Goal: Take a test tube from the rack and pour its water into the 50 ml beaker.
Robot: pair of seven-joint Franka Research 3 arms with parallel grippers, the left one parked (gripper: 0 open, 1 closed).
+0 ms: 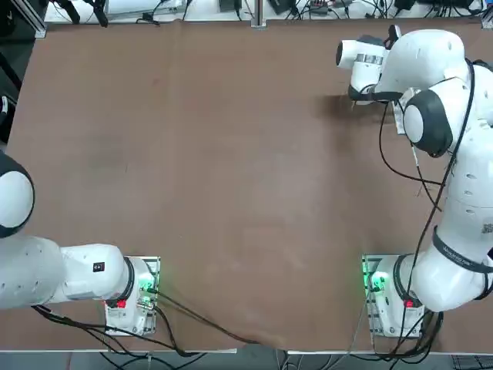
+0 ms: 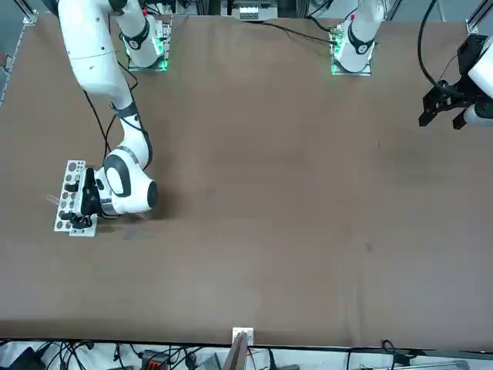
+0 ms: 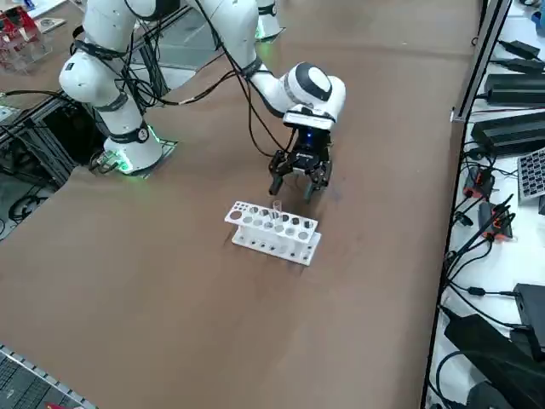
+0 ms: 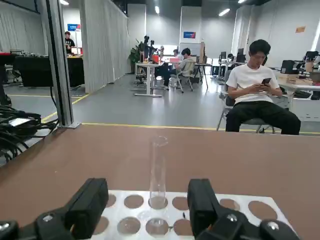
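The white rack (image 3: 272,232) stands near the table's far right corner; in the front view the rack (image 2: 68,196) is at the left. One clear test tube (image 4: 158,170) stands upright in a hole of the rack (image 4: 250,207), also seen as a thin tube (image 3: 277,211) from the side. My right gripper (image 3: 292,189) hangs just behind the rack, open, its fingers (image 4: 90,202) standing either side of the tube's line without touching it. No water can be made out in the tube. The 50 ml beaker is out of view. In the top view the arm hides the rack.
The brown table (image 1: 231,193) stretches wide to the left of the rack. Its right edge (image 3: 464,94) runs close by, with cables and boxes beyond. A seated person (image 4: 255,95) is in the room past the table's far edge.
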